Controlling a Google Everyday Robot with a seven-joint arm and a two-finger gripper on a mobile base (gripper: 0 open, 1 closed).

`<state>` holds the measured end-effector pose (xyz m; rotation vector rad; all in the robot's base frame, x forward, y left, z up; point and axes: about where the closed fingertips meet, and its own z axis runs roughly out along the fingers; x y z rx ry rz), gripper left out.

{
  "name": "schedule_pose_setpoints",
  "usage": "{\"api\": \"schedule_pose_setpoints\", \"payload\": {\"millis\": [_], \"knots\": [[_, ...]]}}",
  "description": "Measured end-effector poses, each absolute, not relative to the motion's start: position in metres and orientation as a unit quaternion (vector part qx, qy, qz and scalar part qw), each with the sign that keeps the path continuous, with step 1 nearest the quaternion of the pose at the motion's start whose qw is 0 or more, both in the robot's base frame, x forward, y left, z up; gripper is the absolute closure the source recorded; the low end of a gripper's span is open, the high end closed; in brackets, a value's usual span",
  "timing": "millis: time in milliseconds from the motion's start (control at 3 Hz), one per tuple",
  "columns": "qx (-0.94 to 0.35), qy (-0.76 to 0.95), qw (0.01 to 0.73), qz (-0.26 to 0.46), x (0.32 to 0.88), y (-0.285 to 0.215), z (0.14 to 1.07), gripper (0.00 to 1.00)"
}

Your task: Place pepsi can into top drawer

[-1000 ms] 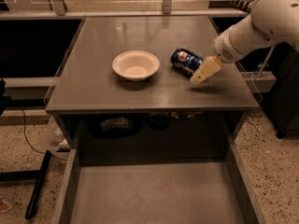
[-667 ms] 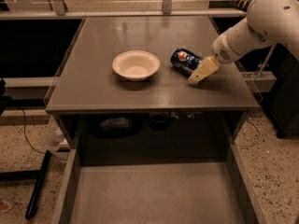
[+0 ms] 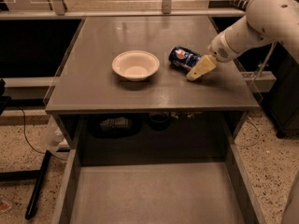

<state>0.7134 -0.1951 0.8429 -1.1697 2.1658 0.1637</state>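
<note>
The claw (image 3: 202, 67) sits low on the bench (image 3: 93, 87), right of the bowl (image 3: 135, 65); its opening and hold I cannot tell. The can (image 3: 183, 57) lies on its side between bowl and claw, long axis pointing at the claw. The drawer (image 3: 154, 195) is open below the bowl.

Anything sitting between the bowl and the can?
No. The camera view shows only bare cabinet top between the bowl and the can. The gripper is at the can's right side, away from the bowl.
</note>
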Motion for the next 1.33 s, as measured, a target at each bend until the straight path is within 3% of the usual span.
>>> {"api": "schedule_pose_setpoints", "payload": {"millis": [1000, 1333], "knots": [[-0.447, 0.828, 0.331, 0.063, 0.7134, -0.1950, 0.8427, 0.88], [-0.447, 0.828, 0.331, 0.063, 0.7134, -0.1950, 0.8427, 1.00]]}}
